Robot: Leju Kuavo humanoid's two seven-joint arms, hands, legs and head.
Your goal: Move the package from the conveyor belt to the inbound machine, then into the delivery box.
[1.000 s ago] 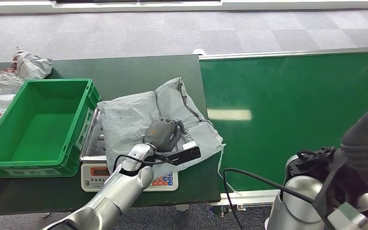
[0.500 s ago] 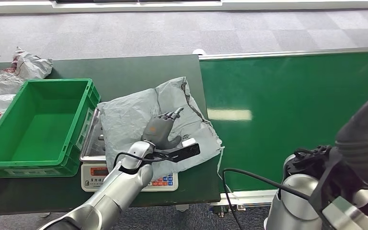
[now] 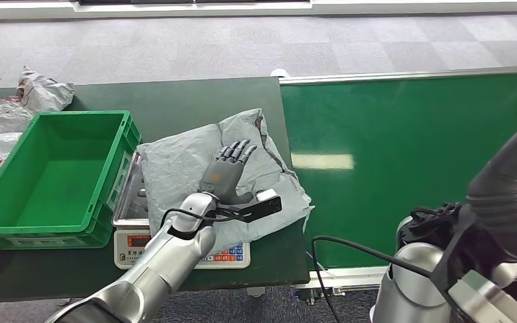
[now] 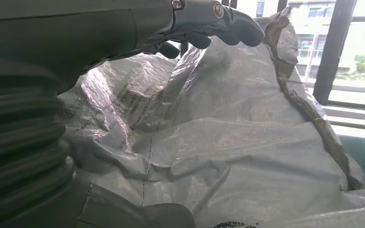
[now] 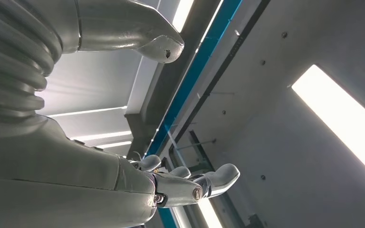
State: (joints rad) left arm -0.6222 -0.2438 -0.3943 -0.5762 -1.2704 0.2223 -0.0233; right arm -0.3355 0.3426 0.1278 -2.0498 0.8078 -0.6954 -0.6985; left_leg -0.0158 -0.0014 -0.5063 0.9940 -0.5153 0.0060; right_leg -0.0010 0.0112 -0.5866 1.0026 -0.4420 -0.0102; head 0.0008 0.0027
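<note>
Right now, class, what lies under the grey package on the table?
Under the grey package sits a weighing scale: its metal pan edge and front display panel with keys show. Most of the pan is covered. The left hand is spread above the package.

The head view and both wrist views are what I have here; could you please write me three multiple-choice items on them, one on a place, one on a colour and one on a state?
1. Where does the grey package lie?
A. on the scale
B. in the crate
C. on the conveyor belt

2. What colour is the crate?
A. blue
B. green
C. red

3. How is the left hand?
A. gripping the package
B. open, fingers spread above the package
C. inside the crate

Answers:
1 A, it covers the scale pan, whose keypad shows below.
2 B, its walls are bright green.
3 B, nothing is in it; the right hand is open too.
</note>
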